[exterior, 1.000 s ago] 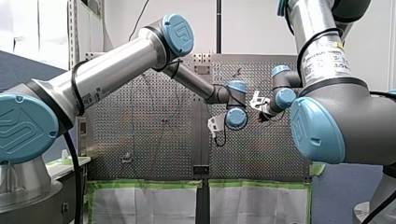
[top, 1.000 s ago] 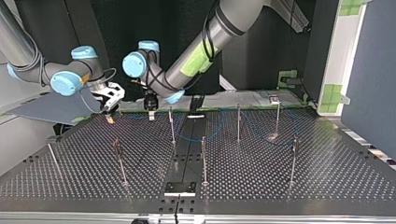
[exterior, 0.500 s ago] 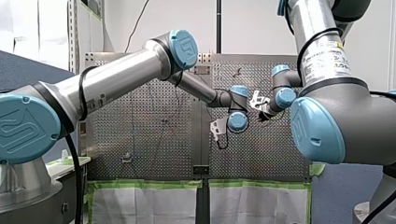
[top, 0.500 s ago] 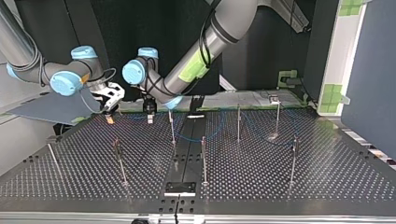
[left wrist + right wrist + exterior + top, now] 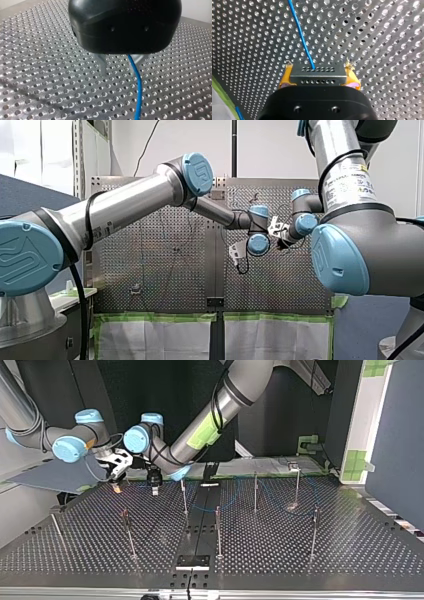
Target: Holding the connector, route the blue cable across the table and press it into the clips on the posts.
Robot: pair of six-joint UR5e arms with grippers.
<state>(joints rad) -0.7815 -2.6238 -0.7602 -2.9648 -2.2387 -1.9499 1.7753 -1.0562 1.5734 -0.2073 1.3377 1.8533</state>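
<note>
My right claw [image 5: 319, 76] clamps the connector [image 5: 317, 78], the blue cable [image 5: 301, 35] leading ahead; my left claw [image 5: 119, 67] stands open around the cable.

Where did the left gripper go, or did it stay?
Yes, moved. In the top view, left gripper slid leftward, away from the nearest post, toward the right gripper.

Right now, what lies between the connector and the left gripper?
Only a short run of blue cable above the perforated table; the top view shows it from connector to left gripper.
</note>
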